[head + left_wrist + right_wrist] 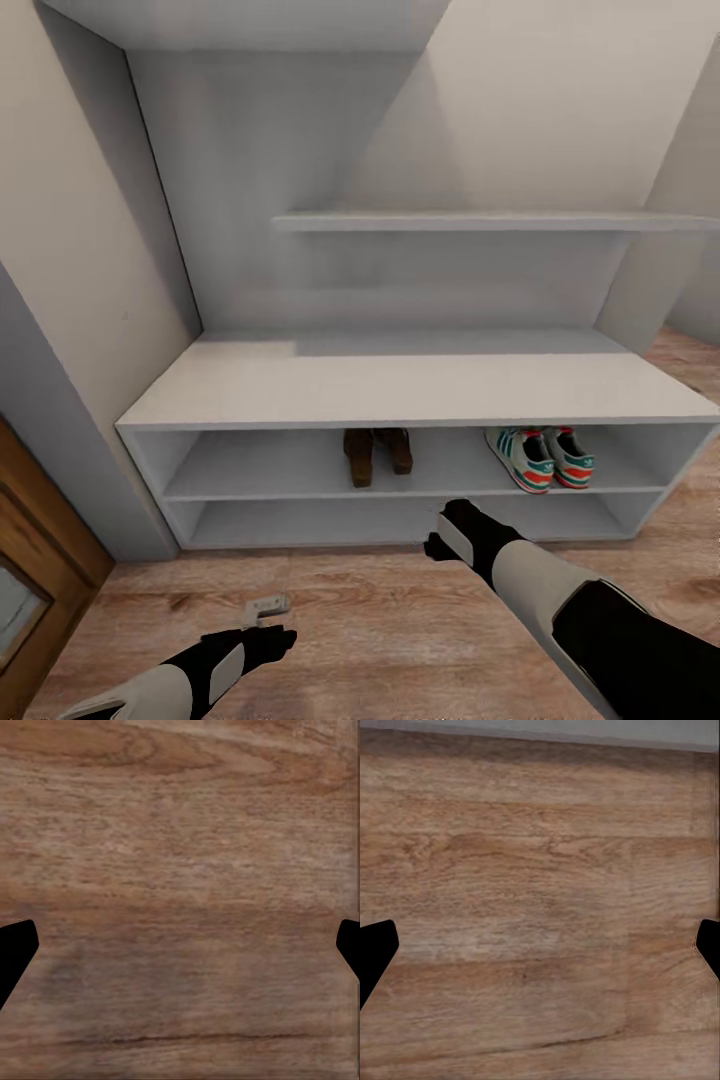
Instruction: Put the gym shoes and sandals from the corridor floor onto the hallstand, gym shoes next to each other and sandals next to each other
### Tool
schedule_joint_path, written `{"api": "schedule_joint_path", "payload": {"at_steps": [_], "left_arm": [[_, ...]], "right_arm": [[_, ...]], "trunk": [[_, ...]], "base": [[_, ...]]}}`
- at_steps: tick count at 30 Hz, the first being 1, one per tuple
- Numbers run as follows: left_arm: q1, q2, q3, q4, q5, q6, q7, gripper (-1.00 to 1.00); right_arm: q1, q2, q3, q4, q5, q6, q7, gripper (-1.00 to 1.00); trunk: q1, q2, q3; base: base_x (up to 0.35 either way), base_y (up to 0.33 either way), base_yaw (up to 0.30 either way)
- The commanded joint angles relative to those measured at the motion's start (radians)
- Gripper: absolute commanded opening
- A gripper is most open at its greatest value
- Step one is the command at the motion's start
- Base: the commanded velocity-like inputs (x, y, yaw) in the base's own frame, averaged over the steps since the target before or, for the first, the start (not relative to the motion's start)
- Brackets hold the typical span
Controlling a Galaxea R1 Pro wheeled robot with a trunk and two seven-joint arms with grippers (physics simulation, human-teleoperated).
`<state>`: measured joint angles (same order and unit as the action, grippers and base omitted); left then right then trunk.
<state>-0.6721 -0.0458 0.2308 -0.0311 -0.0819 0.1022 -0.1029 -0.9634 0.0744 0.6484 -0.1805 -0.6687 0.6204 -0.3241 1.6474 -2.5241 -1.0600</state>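
Observation:
The white-grey hallstand (420, 390) fills the middle of the head view, with a bench top, two long open compartments and a floating shelf above. Two brown sandals (377, 455) lie side by side on the upper shelf, left of centre. Two white gym shoes (540, 458) with teal stripes and red accents sit together on the same shelf to the right. My left gripper (262, 633) hangs open over the wood-plank corridor floor (380, 620); its black fingertips (16, 949) sit far apart. My right gripper (445, 535) is open near the rack's base, its fingertips (375, 949) wide over bare planks.
A beige wall stands left of the hallstand, and a brown wooden door panel (35, 570) shows at lower left. A small grey metal piece (265, 606) lies on the floor near the left gripper. More floor extends to the right of the rack.

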Motion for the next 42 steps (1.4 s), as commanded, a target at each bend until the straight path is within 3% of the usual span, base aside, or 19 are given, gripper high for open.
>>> {"api": "schedule_joint_path", "payload": {"at_steps": [1, 11, 18, 29, 42], "left_arm": [[0.0, 0.0, 0.008, -0.003, -0.009, 0.007, -0.003, 1.0], [0.0, 0.0, 0.008, -0.003, -0.009, 0.007, -0.002, 1.0], [0.0, 0.001, 0.008, -0.003, -0.008, 0.005, -0.002, 1.0], [0.0, 0.011, 0.01, -0.006, -0.004, -0.023, 0.0, 1.0], [0.0, 0.02, 0.012, -0.006, -0.001, -0.109, 0.0, 1.0]], "right_arm": [[0.0, -0.002, 0.007, 0.005, -0.011, -0.007, -0.007, 1.0], [0.004, -0.007, 0.008, 0.092, -0.011, -0.057, -0.007, 1.0], [0.032, -0.013, 0.008, 0.134, -0.01, -0.166, -0.007, 1.0], [0.067, -0.064, 0.009, 0.193, -0.009, -0.327, -0.007, 1.0], [0.129, -0.091, 0.01, 0.204, -0.009, -0.439, -0.007, 1.0]], "trunk": [[0.0, 0.0, -0.001], [0.0, 0.0, -0.001], [0.0, 0.0, -0.001], [0.0, 0.0, -0.001], [0.0, 0.0, -0.001]], "base": [[-0.039, -0.083, 0.0], [-0.018, -0.184, 0.0], [-0.003, -0.07, 0.0], [-0.001, -0.014, 0.0], [0.0, -0.001, 0.0]]}}
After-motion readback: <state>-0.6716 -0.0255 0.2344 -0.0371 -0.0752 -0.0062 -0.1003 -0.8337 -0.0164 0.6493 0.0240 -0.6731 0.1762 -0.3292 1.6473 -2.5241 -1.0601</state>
